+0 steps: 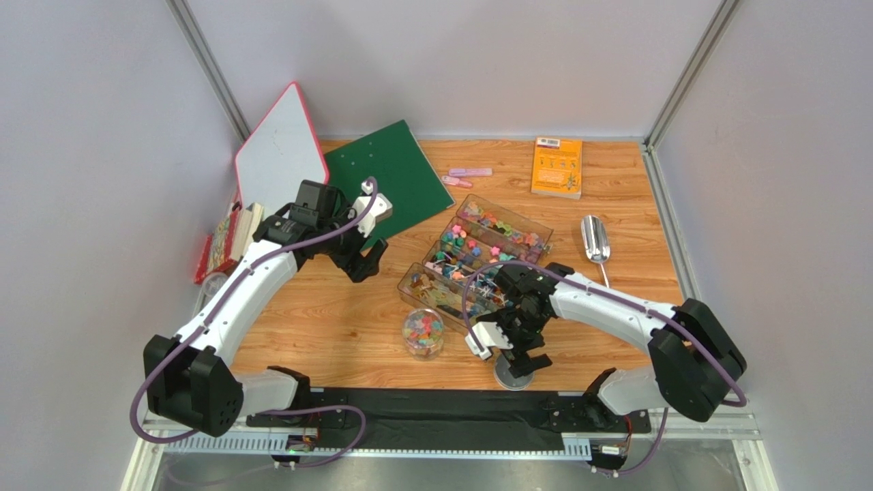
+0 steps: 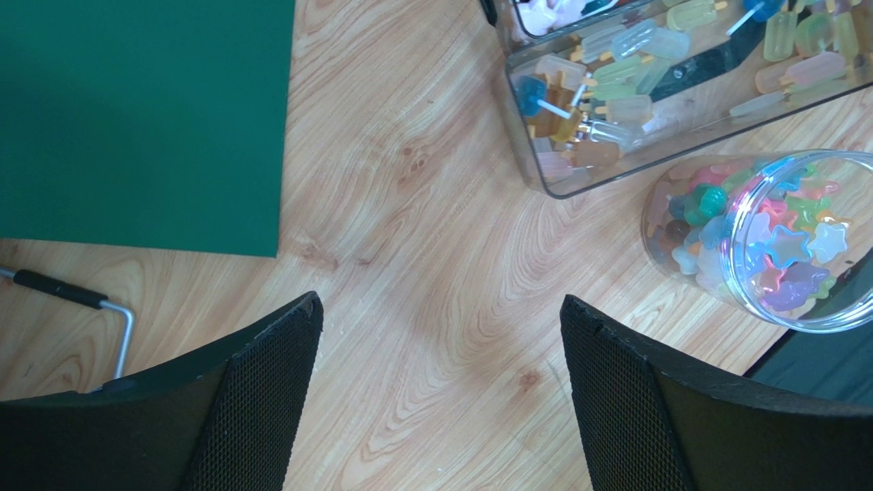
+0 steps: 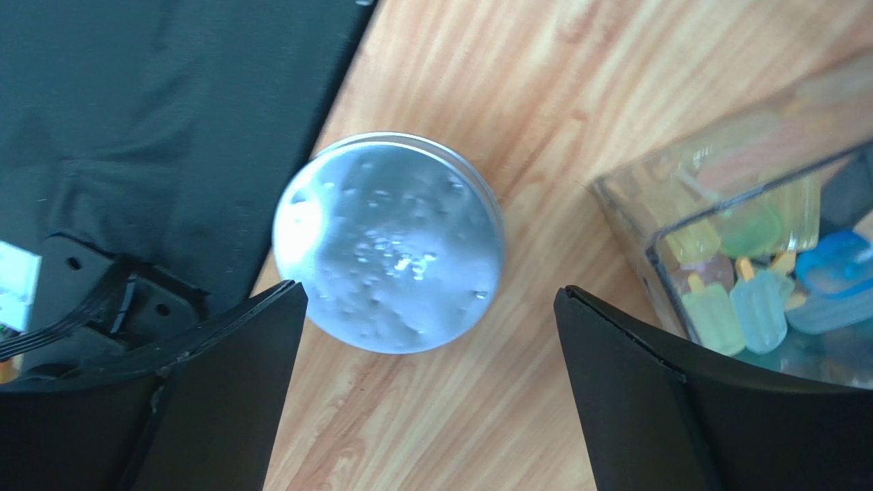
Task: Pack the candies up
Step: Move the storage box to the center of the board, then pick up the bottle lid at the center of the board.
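The candies are tiny coloured sweets. Star-shaped ones fill a small clear jar [image 1: 423, 330] [image 2: 789, 240], and popsicle-shaped ones with sticks lie in a clear compartment box [image 1: 476, 256] [image 2: 666, 82] [image 3: 758, 266]. The jar stands open-topped. A round silver lid [image 1: 510, 376] [image 3: 389, 240] lies flat on the wood near the front edge. My right gripper [image 1: 523, 358] [image 3: 430, 297] hovers over the lid, open, holding nothing. My left gripper [image 1: 359, 268] [image 2: 439, 307] is open over bare wood, left of the jar and box.
A metal scoop [image 1: 595, 240] lies right of the box. An orange booklet [image 1: 557, 166] and pale pink strips [image 1: 466, 176] sit at the back. A green board [image 1: 395, 174] [image 2: 143, 123] and a red-edged whiteboard [image 1: 277, 148] are at back left. A black mat [image 3: 154, 123] lines the front edge.
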{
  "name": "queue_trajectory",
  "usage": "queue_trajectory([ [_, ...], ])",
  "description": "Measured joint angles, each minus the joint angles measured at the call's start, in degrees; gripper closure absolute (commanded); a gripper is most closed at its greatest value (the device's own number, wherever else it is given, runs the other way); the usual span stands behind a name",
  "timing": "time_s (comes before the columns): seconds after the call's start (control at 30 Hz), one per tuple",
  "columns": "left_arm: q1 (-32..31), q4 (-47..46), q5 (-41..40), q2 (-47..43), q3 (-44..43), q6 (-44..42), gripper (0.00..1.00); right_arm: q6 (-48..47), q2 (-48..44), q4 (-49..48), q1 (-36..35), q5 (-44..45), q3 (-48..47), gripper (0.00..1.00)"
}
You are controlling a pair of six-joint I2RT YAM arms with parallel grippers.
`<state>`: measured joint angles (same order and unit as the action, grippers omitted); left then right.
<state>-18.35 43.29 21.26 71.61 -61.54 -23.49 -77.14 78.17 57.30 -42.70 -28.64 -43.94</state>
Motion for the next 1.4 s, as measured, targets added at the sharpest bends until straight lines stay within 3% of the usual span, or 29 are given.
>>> queue_trajectory([
  [0.27, 0.0, -0.4, -0.2, 0.0, 0.2, 0.0, 0.09, 0.7, 0.8, -3.4, 0.0, 2.6, 0.3, 0.00],
  [0.57, 0.0, -0.5, -0.4, 0.4, 0.2, 0.1, 0.09, -3.7, -7.0, -3.3, -1.2, 1.6, 5.4, 0.00],
  [1.4, 0.0, -0.9, -0.3, 1.2, 0.2, 0.6, 0.09, -3.2, -8.2, -4.5, -5.8, 2.7, 6.6, 0.00],
])
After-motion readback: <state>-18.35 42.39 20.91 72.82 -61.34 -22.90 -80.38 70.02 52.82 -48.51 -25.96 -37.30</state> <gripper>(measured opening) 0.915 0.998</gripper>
